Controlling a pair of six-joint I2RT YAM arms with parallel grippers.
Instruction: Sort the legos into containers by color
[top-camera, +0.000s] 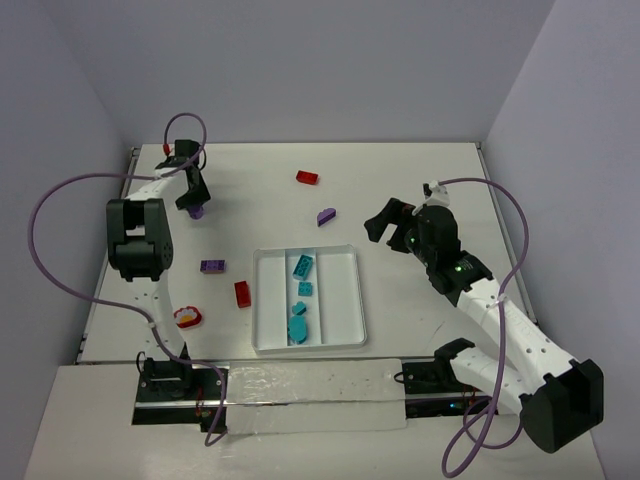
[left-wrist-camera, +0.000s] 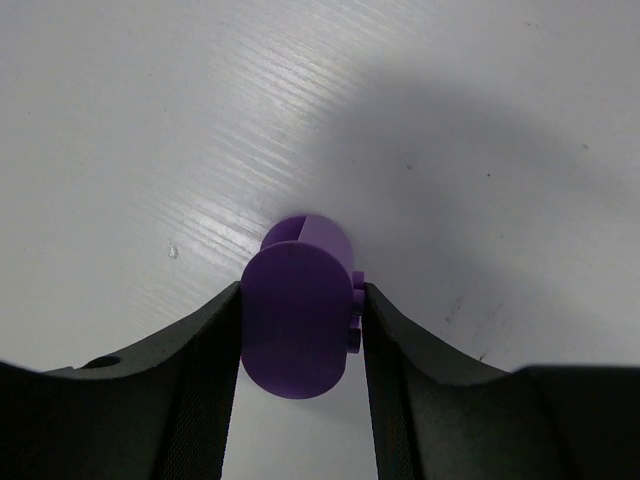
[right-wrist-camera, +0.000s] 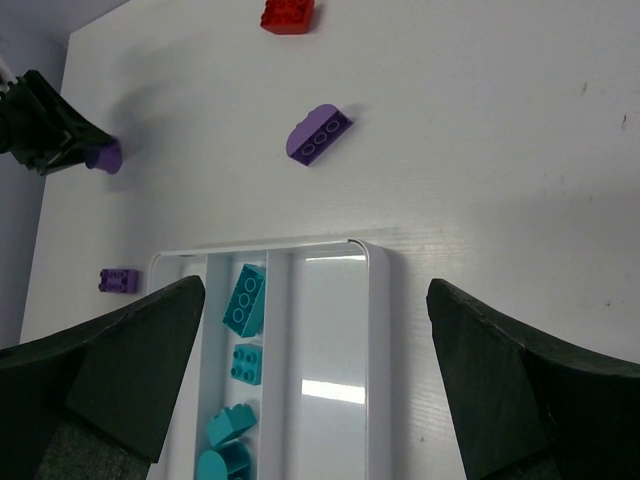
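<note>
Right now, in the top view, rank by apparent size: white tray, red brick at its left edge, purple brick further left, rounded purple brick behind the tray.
1. white tray, by far.
2. red brick, slightly larger than either purple one.
3. purple brick and rounded purple brick: too alike to rank.

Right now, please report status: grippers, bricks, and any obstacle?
Left gripper shut on purple rounded brick. Right gripper open, empty. Four teal bricks in tray middle compartment. Loose red brick and purple brick between left gripper and tray.
</note>
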